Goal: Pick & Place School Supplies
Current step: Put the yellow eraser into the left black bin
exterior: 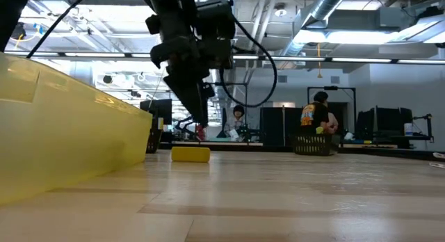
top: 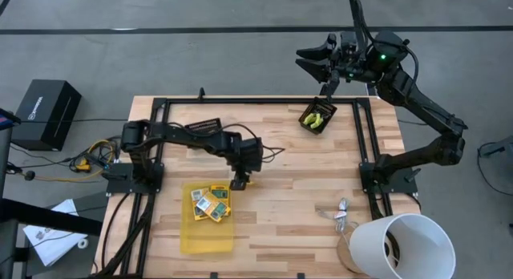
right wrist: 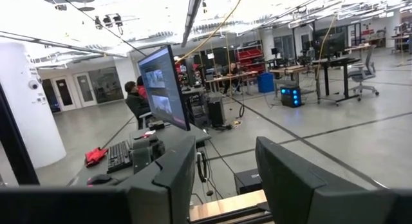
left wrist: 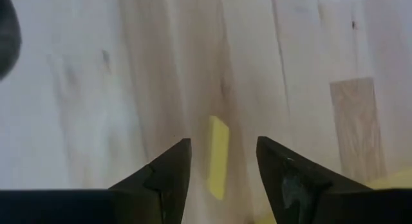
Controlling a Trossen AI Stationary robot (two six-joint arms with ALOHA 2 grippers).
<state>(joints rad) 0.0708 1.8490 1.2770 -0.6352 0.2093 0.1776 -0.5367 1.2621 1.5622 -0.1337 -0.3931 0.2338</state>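
A short yellow stick [left wrist: 217, 161] lies flat on the wooden table, just off the far right corner of the translucent yellow tray [top: 207, 231]. It also shows in the low view [exterior: 190, 154]. My left gripper [top: 239, 183] hovers open above it, pointing down, one finger on either side and touching nothing [left wrist: 223, 140]. Several small printed boxes [top: 211, 203] lie in the tray. Yellow-green handled tools lie in a small black bin [top: 317, 117] at the far right. My right gripper [top: 309, 61] is open and empty, raised beyond the table's far edge.
A large white bucket [top: 405, 245] stands at the near right corner, with silvery metal clips [top: 341, 213] beside it. A black frame [top: 264, 103] runs along the table's far and side edges. The tray's wall [exterior: 69, 144] fills the low view's left. People stand in the room behind.
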